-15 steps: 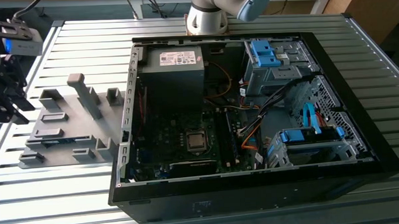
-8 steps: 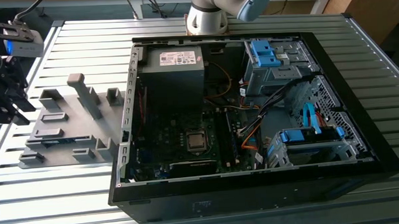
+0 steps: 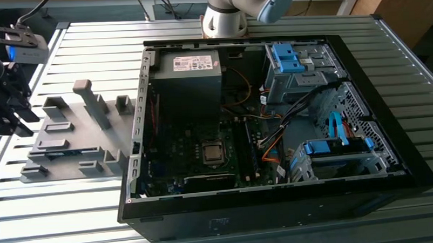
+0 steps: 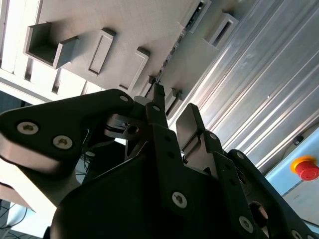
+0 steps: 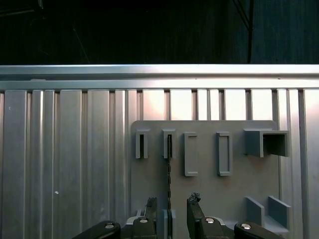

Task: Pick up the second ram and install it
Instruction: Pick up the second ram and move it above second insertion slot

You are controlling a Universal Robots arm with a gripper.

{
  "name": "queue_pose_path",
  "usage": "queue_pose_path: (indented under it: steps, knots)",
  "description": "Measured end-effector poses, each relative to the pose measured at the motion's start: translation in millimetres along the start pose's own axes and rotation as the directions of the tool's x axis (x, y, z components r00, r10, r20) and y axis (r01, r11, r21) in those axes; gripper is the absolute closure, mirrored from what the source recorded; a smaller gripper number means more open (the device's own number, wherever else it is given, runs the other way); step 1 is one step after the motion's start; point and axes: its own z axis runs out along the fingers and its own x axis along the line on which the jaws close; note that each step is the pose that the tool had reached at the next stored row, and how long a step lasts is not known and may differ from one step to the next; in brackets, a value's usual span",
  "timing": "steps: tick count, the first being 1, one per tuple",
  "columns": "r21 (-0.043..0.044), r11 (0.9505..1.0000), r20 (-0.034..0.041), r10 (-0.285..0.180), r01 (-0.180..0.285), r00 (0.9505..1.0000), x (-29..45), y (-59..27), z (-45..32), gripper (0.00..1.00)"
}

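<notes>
jaws spread apart | second ram (image 5: pixel 169 172) edge-on between them | in grey holder (image 5: pixel 205 167)

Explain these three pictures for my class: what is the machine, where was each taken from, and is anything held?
This is one grey robot arm at a ribbed metal table. The exterior view comes from a camera off the arm: it shows an open black computer case and, at the exterior view's left, a grey plastic plate with upright blocks. Both wrist views come from cameras riding on the arm, looking past its dark two-fingered hand. In the first wrist view the hand is open, and a thin dark memory board, standing on edge in the plate, lines up with the gap between its fingers. It holds nothing.
</notes>
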Motion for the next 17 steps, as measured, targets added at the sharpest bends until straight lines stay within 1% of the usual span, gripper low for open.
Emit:
queue_pose_path:
  steps: [17]
  knots:
    - [0.0,1.0,0.0,0.0,0.0,1.0,0.1,0.0,7.1,0.63]
